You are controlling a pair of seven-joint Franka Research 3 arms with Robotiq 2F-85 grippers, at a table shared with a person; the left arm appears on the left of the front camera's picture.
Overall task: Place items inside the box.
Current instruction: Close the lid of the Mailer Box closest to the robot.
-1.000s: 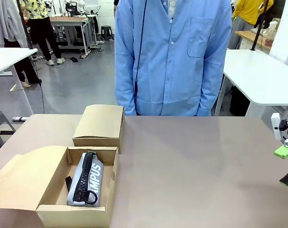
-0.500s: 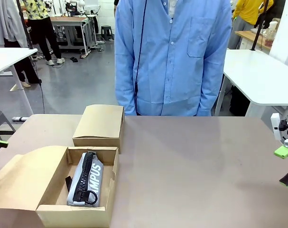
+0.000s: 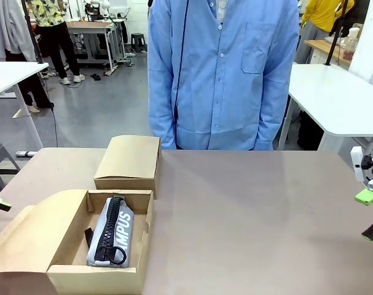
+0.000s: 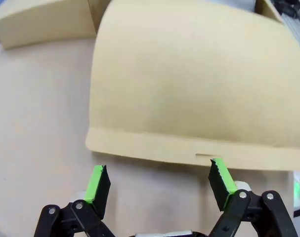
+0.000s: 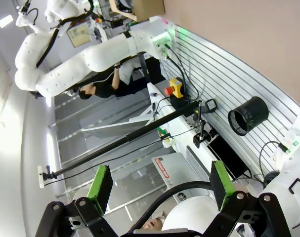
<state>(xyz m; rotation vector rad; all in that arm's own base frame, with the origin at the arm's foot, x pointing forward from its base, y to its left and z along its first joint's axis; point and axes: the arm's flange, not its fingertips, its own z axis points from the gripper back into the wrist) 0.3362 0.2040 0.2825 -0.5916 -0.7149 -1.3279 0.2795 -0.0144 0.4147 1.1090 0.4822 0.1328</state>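
Two cardboard boxes sat on the counter (image 3: 254, 209): the longer box (image 3: 63, 246) lay open with its flap lid (image 3: 26, 236) folded out leftward, and the smaller box (image 3: 128, 161) stood closed just behind it. A grey pencil case (image 3: 110, 232) lay inside the longer box. The left gripper (image 4: 159, 185), jaws apart, hovered just beyond the lid's outer edge, holding nothing. The right gripper (image 3: 370, 215) hung wide open at the counter's right edge, well apart from the box.

Place: robotics lab/workshop | white worktables (image 3: 340, 98) | grey concrete floor (image 3: 100, 104) | people working behind | white robot arm (image 5: 85, 59)
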